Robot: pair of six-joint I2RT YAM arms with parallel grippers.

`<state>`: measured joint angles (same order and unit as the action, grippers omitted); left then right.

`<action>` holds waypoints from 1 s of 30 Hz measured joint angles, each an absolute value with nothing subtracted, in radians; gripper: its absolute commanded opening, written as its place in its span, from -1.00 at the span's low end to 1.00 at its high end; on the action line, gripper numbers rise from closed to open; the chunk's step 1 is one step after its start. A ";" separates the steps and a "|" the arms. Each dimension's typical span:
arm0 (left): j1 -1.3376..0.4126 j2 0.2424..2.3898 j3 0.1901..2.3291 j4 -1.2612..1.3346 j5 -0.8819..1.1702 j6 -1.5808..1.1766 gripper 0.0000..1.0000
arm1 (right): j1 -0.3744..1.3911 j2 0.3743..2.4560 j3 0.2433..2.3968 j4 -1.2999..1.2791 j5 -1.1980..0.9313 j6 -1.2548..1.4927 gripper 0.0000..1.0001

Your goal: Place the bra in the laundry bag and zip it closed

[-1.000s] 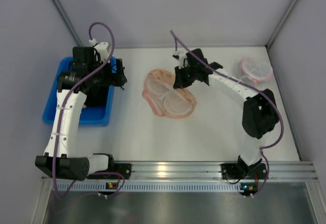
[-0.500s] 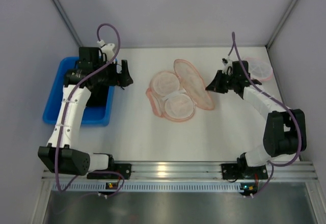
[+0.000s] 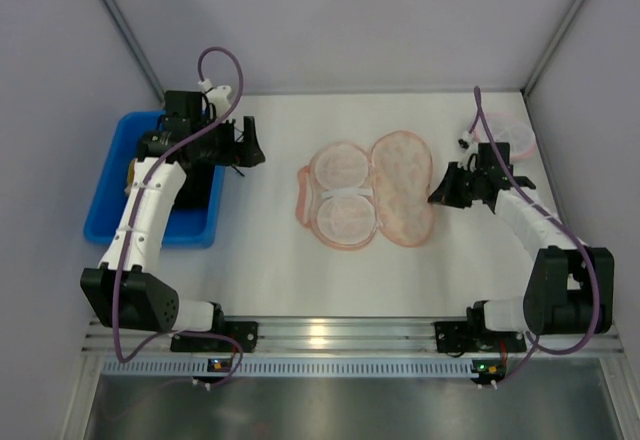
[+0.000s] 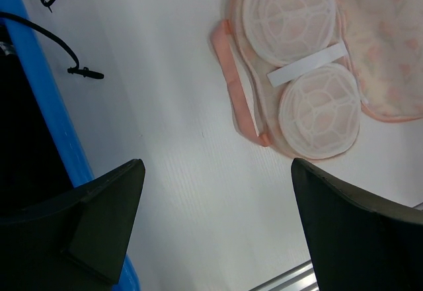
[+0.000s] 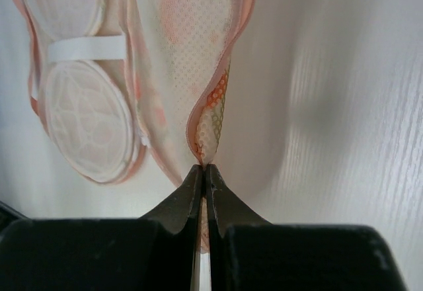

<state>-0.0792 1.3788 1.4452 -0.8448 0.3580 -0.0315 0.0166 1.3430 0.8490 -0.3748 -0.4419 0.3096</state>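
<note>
The laundry bag lies open and flat in the middle of the surface. Its left half shows two round pads with a white strap across them. Its printed flap is folded out to the right.

At 3 o'clock from the bag, the right gripper is pinched tight on the pink edge of that flap. In the right wrist view the edge is lifted a little where the gripper nips it. The left gripper is at about 10 o'clock from the bag, well apart from it. Its fingers are spread wide and it holds nothing.

The blue bin sits at the bag's 9 o'clock, partly under the left arm. A small tan bit shows inside it. That may be the bra, but I cannot tell.

I think the step in hand is opening the bag, and that looks about done. The next move calls for the left gripper to fetch the bra and lay it on the round pads. The flap should stay open until then.
</note>
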 measured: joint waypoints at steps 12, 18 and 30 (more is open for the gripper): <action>0.058 1.433 1.583 -0.902 0.265 -0.048 0.93 | -0.012 1.465 0.916 -0.613 -0.328 0.030 -0.99; 0.246 1.537 1.663 -0.988 0.255 0.002 0.90 | -0.012 1.558 0.945 -0.662 -0.297 -0.068 -0.75; 0.351 1.666 1.695 -1.042 0.027 0.089 0.65 | -0.012 1.586 1.073 -0.783 -0.249 -0.155 0.99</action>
<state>0.3511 1.6665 1.6947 -1.0416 0.0269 0.0891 -0.0116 1.5860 1.0733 -0.7834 -0.2493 -0.1555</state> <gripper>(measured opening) 0.864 0.959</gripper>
